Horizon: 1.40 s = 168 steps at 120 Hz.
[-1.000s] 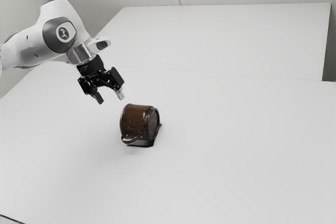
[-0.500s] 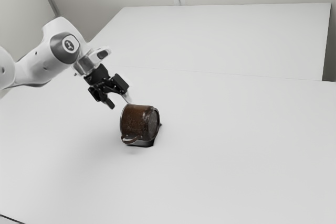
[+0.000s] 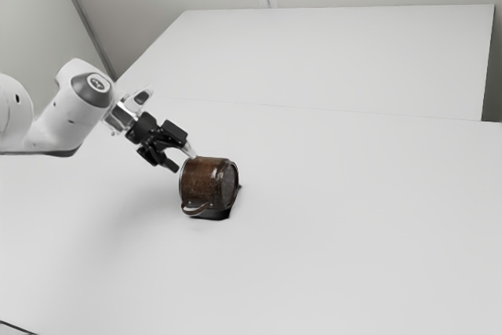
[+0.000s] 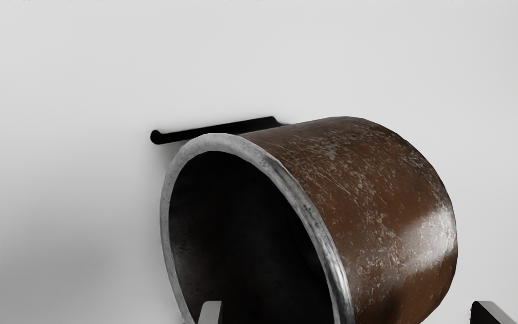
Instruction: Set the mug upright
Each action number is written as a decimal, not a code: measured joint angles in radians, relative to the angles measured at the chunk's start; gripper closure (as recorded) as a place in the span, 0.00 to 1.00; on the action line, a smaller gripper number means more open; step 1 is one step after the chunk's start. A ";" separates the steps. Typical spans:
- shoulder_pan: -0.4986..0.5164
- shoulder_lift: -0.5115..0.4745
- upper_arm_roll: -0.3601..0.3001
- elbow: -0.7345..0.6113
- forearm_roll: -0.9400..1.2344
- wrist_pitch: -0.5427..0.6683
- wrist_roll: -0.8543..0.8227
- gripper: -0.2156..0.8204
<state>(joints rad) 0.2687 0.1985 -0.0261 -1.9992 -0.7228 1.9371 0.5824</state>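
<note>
Wrist view: your gripper (image 4: 346, 308) is spread, empty; pinch the mug (image 4: 389, 202), likely stiff, slick, by the rim (image 4: 341, 281) between its fingers (image 4: 212, 312).

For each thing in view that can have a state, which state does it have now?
Mug: lying on its side, not upright, its open mouth facing the tool.
Tool: open, fingers apart, not shut on the mug.
Arm: bent, reaching in from the exterior view's left.
</note>
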 joint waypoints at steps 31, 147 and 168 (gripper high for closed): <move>0.016 0.047 0.000 -0.020 -0.179 -0.004 0.147 0.21; 0.013 -0.018 -0.025 -0.090 -0.419 -0.064 0.457 0.92; -0.025 -0.129 -0.024 -0.101 -0.399 -0.053 0.470 0.95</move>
<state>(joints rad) 0.2433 0.0695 -0.0498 -2.1001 -1.1215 1.8840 1.0525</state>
